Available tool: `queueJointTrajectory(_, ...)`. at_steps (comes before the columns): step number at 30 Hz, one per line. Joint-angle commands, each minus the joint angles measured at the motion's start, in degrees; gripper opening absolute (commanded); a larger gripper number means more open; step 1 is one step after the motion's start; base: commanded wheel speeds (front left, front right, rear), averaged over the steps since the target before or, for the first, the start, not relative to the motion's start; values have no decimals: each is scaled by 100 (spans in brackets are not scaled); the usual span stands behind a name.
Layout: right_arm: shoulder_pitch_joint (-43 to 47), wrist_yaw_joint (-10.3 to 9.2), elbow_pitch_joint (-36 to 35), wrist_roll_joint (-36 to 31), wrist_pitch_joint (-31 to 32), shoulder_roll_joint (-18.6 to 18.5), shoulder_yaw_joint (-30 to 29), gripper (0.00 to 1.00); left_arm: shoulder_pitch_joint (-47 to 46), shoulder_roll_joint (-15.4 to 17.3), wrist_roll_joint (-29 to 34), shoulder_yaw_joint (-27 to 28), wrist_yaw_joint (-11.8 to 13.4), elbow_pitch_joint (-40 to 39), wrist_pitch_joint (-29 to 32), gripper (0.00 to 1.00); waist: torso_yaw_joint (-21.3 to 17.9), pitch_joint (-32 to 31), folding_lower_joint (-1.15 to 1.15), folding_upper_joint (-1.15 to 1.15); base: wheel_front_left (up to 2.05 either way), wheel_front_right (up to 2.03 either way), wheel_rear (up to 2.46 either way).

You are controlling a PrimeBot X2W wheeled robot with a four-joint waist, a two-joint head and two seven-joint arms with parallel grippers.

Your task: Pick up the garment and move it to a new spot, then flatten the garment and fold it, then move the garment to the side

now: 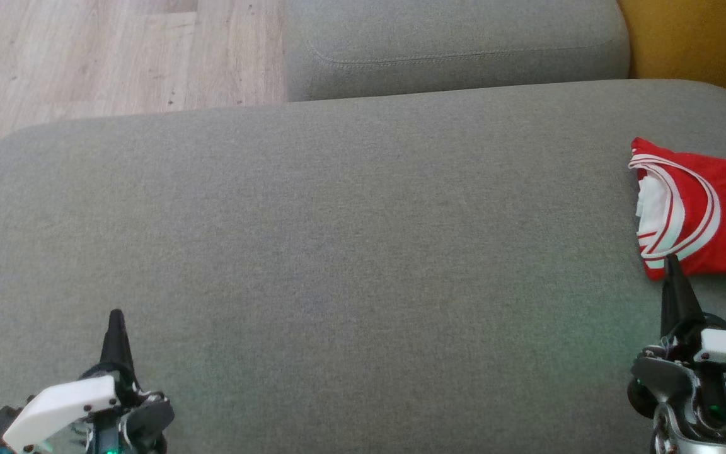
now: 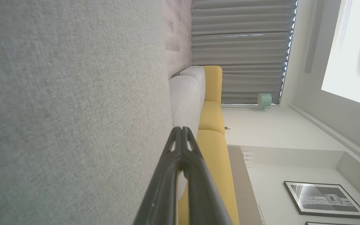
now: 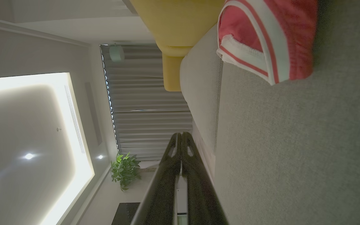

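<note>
The garment (image 1: 709, 214) is a red jersey with white stripes, folded into a small bundle at the right edge of the grey cushion (image 1: 338, 252). It also appears at the top right of the right wrist view as the garment (image 3: 280, 34). My right gripper (image 1: 672, 261) is shut and empty, its tip just in front of the garment's near edge; whether it touches the cloth is unclear. In its own view the right gripper (image 3: 181, 135) has its fingers pressed together. My left gripper (image 1: 115, 315) rests shut and empty at the lower left, seen closed in its wrist view as the left gripper (image 2: 181, 129).
A second grey cushion (image 1: 457, 44) lies behind the main one. Wooden floor (image 1: 98, 57) shows at the upper left and a yellow sofa part (image 1: 697, 38) at the upper right. The wide grey seat stretches between my two grippers.
</note>
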Motion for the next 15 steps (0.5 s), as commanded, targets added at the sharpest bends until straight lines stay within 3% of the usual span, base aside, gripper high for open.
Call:
queueJointTrajectory(1,-118,40,-233,39,34,-25,117,0,-271,44,-32,231,-36,-208,41,0,0,0,0,0,0,0,0)
queueJointTrajectory(15,-118,40,-233,39,34,-25,117,0,-271,44,-32,231,-36,-208,40,0,0,0,0,0,0,0,0)
